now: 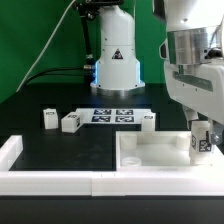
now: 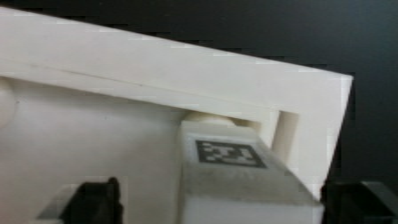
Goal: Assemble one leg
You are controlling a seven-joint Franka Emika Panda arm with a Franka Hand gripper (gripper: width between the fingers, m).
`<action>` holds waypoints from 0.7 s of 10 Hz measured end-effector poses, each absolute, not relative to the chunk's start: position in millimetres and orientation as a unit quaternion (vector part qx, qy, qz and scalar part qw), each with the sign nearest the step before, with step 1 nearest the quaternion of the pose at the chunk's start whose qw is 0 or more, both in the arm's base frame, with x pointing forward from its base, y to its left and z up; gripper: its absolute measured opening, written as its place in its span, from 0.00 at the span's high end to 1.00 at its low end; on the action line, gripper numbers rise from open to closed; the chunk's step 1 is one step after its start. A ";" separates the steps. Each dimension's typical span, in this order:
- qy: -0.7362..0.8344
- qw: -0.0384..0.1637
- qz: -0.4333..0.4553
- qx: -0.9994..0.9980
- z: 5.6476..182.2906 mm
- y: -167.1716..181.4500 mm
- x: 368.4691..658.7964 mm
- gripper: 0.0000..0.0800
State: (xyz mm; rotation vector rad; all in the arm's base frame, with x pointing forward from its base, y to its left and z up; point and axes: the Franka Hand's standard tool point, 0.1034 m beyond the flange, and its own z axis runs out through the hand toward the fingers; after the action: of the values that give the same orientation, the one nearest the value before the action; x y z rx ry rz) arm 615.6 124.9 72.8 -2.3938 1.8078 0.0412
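Leg (image 2: 228,165) sits between the opening claw (image 2: 228,205) fingers, marker face toward the wrist camera, long axis running upright along the claw's approach line. Claw is opening around it; dark fingertips (image 2: 93,200) flank it on both sides.

Key relation: the leg's far end, a small stub by the look of it, points into the corner of the white panel (image 2: 160,75), right where the raised rim turns. In the wrist view the tip is at or just inside that corner pocket; whether it is seated or only touching cannot be told. Judgement: next move is letting go of the leg.

Exterior view agrees: claw (image 1: 200,143) is low over the panel (image 1: 150,155) at the exterior view's right, leg (image 1: 200,145) vertical in it, over the panel's corner on that side.

Further back on the black table (image 1: 70,95), three spare legs lie loose: two (image 1: 48,118) (image 1: 70,122) at the exterior view's left, one (image 1: 149,120) beside the marker board (image 1: 112,116). Beyond those, the arm's base (image 1: 115,60).
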 end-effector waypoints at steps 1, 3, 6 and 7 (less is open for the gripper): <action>0.546 0.071 0.011 -0.835 73.5 124.0 618.0 0.21; 0.409 0.068 0.002 -0.910 76.9 126.8 621.7 0.19; 0.186 0.061 0.001 -0.981 75.2 117.4 630.1 0.19; 0.133 0.054 -0.003 -0.990 75.1 120.3 629.5 0.19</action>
State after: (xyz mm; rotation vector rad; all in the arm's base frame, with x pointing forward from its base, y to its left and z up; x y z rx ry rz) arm 629.5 120.3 75.1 -3.0066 0.4053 -0.0095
